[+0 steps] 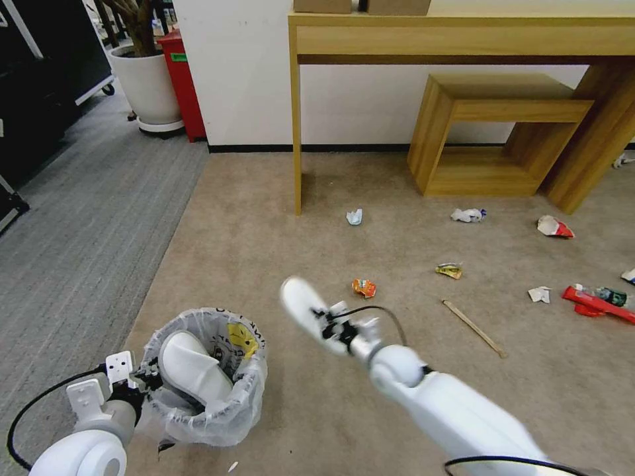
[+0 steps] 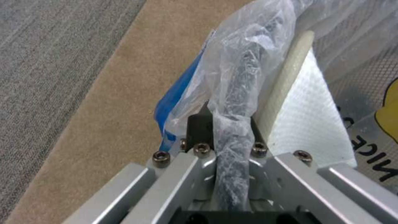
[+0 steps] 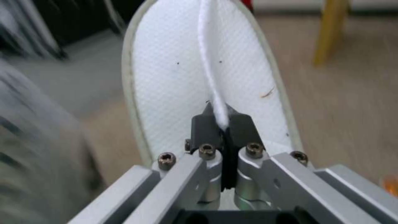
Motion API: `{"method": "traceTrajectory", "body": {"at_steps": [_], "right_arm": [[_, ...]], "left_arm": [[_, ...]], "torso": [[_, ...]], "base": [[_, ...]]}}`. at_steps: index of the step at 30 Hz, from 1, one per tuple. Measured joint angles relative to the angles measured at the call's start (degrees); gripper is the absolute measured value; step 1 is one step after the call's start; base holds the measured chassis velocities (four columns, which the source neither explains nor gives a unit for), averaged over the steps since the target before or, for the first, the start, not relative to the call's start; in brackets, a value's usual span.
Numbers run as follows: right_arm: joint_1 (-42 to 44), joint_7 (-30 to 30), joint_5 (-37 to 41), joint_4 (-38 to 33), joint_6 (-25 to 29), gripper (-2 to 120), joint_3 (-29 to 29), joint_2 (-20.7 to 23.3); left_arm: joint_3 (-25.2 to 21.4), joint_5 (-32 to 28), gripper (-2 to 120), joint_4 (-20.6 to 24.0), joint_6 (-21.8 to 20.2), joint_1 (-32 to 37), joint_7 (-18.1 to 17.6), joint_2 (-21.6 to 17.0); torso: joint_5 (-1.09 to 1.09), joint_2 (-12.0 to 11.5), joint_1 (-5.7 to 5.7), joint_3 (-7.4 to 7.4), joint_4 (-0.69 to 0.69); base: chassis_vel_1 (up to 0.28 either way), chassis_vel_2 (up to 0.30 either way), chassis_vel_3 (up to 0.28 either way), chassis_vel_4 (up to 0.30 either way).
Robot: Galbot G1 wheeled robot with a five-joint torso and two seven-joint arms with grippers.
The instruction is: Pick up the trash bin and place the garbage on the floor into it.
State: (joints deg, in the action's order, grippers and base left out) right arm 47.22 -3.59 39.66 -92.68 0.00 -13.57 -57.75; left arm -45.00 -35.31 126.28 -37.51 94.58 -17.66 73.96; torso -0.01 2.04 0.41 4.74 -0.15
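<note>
At the lower left of the head view, your left gripper is clamped on the rim of the trash bin, a small round bin lined with a crinkly translucent whitish bag. In the left wrist view the fingers pinch a bunched fold of that bag over the rim. One white slipper, with a dimpled fabric surface and a cream edge, lies inside the bin. Black lettering on the liner reads "NICE" in part, beside a yellow graphic; the rest is unreadable.

At the centre of the head view, your right gripper holds the second slipper above the floor, a beige short-pile carpet. In the right wrist view the dark fingers are closed on the slipper's raised white strap; the sole is oval and textured.

The remaining garbage lies on the carpet in the centre and right of the frame:
- an orange wrapper, just beyond the held slipper;
- a flat wooden stick;
- a yellow-green wrapper;
- crumpled white papers;
- a red packet at the right edge.

A grey ribbed carpet strip borders the left side. A wooden desk and a low wooden stool stand against the wall at the upper right; a white planter stands at the upper left.
</note>
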Motion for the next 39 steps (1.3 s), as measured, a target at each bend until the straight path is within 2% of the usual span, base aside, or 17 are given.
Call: {"method": "traceTrajectory", "body": {"at_steps": [5, 13, 18, 27, 33, 39], "right_arm": [[1.1, -5.9, 5.0, -7.9, 5.1, 0, 3.3, 2.5], [0.3, -13.5, 11.3, -13.6, 11.5, 0, 3.1, 3.0], [-1.6, -17.0, 13.2, -13.7, 13.9, 0, 0.8, 2.0], [-7.0, -21.5, 16.2, -11.3, 16.0, 0, -6.6, -1.9], [-10.7, -23.5, 17.7, -6.1, 17.2, 0, -13.3, -7.6], [-11.8, -24.2, 17.9, -2.3, 18.0, 0, -18.1, -10.9]], "left_arm": [[0.4, 0.2, 1, 0.8, -0.1, 0.4, 0.0, 0.2], [0.9, 0.3, 1, 3.1, -0.6, 1.5, -0.1, 0.9], [1.1, 0.2, 1, 4.3, -0.8, 2.1, -0.1, 1.3], [1.3, 0.1, 1, 6.6, -1.2, 3.2, -0.1, 2.4], [1.0, -0.1, 1, 7.1, -1.3, 3.1, -0.1, 2.7], [0.4, -0.6, 1, 7.3, -1.4, 3.0, -0.1, 2.9]], "torso": [[-0.02, 0.0, 0.00, 0.00, 0.02], [-0.02, 0.0, 0.00, 0.00, 0.01], [-0.02, 0.0, 0.00, 0.00, 0.02], [-0.04, 0.0, 0.00, 0.00, 0.01], [-0.03, 0.0, 0.00, 0.01, 0.02], [-0.04, 0.0, 0.00, 0.00, 0.01]], "base": [[0.000, 0.000, 0.000, 0.000], [0.000, 0.000, 0.000, 0.000], [0.000, 0.000, 0.000, 0.000], [0.000, 0.000, 0.000, 0.000], [0.000, 0.000, 0.000, 0.000], [0.000, 0.000, 0.000, 0.000]]}}
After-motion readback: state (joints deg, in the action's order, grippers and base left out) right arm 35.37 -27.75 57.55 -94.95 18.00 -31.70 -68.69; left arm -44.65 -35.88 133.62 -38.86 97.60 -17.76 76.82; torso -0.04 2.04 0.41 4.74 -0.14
